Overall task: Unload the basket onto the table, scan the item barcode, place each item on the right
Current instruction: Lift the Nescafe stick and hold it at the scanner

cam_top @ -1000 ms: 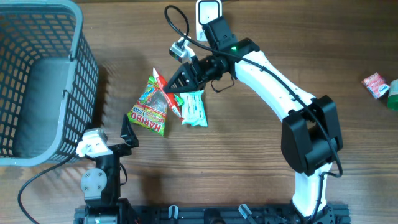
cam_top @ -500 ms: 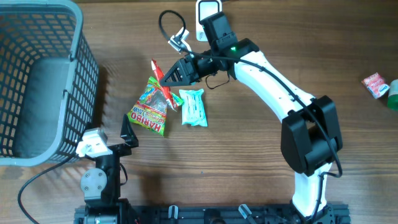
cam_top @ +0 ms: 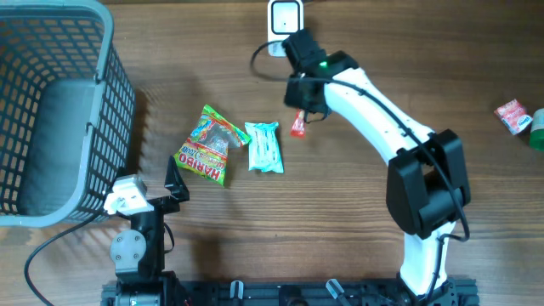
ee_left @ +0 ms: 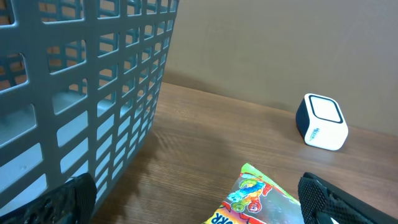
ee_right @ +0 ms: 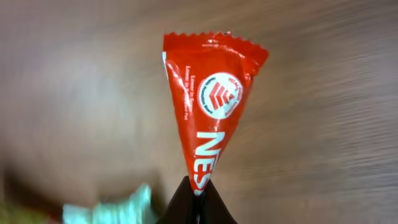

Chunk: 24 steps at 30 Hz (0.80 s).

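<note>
My right gripper is shut on the upper tip of a red Nestlé packet, which hangs down from the pinched jaws. From overhead the red packet hangs under the right gripper, a short way in front of the white barcode scanner. The scanner also shows in the left wrist view, on the table at the back. My left gripper is open with nothing in it, raised beside the basket near the Haribo bag. No barcode is visible.
A Haribo gummy bag and a mint-green packet lie side by side mid-table. A grey mesh basket fills the left side. At the far right edge lie a small red packet and a green object.
The right arm has swung right, away from above the Haribo bag, carrying the red packet to a spot in front of the scanner. The left arm has not moved.
</note>
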Tool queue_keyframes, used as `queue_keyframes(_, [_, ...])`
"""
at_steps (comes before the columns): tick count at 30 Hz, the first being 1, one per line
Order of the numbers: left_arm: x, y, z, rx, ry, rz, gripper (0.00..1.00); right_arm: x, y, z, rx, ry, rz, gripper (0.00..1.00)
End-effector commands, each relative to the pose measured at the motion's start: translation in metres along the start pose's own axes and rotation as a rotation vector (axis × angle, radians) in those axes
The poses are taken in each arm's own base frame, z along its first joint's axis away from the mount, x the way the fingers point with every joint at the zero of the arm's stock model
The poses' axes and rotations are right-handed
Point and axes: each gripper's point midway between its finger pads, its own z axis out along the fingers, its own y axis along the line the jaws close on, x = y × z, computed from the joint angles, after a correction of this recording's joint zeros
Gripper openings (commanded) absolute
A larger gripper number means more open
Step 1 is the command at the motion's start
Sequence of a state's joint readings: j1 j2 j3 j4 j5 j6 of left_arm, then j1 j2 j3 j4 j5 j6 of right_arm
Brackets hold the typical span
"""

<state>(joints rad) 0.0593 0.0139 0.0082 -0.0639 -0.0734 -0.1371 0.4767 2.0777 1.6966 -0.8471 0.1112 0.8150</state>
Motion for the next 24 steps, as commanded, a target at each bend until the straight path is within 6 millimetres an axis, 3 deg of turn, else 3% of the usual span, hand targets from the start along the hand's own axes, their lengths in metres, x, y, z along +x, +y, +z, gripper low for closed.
queue_keyframes(1, [-0.001,0.002,0.000,-0.010,-0.007,-0.002,1.00,-0.049,0.012,-0.005,-0.098,-0.155,0.354,0.05])
queue_keyframes(4, [-0.001,0.002,0.000,-0.010,-0.007,-0.002,1.00,-0.087,0.040,-0.016,-0.244,-0.293,0.373,0.05])
queue_keyframes(7, [-0.001,0.002,0.000,-0.010,-0.007,-0.002,1.00,-0.113,0.048,-0.018,-0.289,-0.409,0.397,0.05])
queue_keyframes(13, [-0.001,0.002,0.000,-0.010,-0.007,-0.002,1.00,-0.161,0.064,0.003,-0.365,-0.513,0.475,0.05])
queue_keyframes(18, [-0.001,0.002,0.000,-0.010,-0.007,-0.002,1.00,-0.188,0.085,0.034,-0.375,-0.528,0.542,0.05])
queue_keyframes(24, [-0.001,0.002,0.000,-0.010,-0.007,-0.002,1.00,-0.216,0.078,0.018,-0.382,-0.616,0.605,0.05])
